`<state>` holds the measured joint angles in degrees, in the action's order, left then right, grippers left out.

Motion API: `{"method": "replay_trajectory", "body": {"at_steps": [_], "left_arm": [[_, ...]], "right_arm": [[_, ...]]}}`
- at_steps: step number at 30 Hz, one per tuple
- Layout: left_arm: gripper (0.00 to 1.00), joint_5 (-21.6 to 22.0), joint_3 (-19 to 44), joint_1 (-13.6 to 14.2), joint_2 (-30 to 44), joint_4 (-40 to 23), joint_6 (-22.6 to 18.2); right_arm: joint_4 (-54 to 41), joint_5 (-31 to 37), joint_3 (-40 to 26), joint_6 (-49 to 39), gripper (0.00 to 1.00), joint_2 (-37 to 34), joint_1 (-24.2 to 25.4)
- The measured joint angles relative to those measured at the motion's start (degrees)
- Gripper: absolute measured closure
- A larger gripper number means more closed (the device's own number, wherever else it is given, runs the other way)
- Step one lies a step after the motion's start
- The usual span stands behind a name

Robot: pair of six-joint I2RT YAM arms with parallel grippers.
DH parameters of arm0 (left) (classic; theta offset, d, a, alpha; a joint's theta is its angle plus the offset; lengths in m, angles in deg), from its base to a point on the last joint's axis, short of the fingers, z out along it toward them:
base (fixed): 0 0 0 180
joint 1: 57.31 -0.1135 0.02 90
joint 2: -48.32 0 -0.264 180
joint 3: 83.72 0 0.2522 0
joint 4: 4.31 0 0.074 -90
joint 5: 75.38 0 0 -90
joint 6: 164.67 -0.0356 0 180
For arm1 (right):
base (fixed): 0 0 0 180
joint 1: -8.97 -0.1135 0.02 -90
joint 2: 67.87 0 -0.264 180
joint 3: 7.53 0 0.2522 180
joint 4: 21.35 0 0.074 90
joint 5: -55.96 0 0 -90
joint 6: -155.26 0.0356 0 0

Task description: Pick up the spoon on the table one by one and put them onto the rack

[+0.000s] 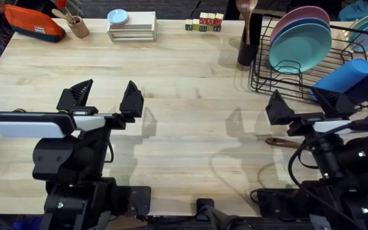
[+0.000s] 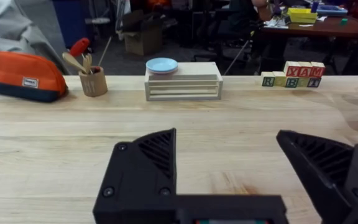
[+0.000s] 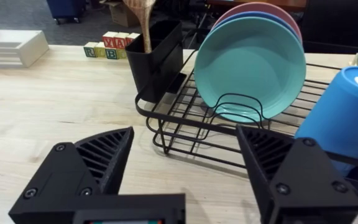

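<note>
Your spoon (image 1: pixel 280 142) lies on the table (image 1: pixel 190 115) just under the right gripper (image 1: pixel 302 105) — mostly hidden, but its long axis seems to run left-right; that gripper is spread and empty, by far the nearer; the left gripper (image 1: pixel 106 96), also spread, is well apart; the rack (image 1: pixel 299 80) stands just beyond.
</note>
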<state>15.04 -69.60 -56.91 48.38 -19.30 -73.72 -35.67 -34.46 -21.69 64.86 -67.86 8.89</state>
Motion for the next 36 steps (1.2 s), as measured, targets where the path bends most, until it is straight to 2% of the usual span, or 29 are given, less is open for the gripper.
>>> {"method": "replay_trajectory", "body": {"at_steps": [20,23,26,29,36], "left_arm": [[0.008,0.0,0.0,0.0,0.0,0.5,0.0],[0.007,0.1,1.4,0.0,0.0,-3.3,0.2],[0.007,0.2,6.5,0.0,0.8,-9.5,0.4],[0.007,0.3,14.9,0.0,3.6,-14.7,0.5],[0.007,0.2,35.5,0.0,17.8,-23.5,0.6]], "right_arm": [[-0.5,0.1,-0.3,-0.1,0.005,0.0,0.0],[-2.7,-0.3,-2.2,-0.2,0.005,0.0,0.0],[-5.3,-0.5,-7.6,-1.1,0.005,-1.1,0.0],[-9.0,-0.5,-16.7,-2.3,0.005,-4.7,0.0],[-20.4,-0.5,-40.1,-3.5,0.005,-22.4,0.0]]}}
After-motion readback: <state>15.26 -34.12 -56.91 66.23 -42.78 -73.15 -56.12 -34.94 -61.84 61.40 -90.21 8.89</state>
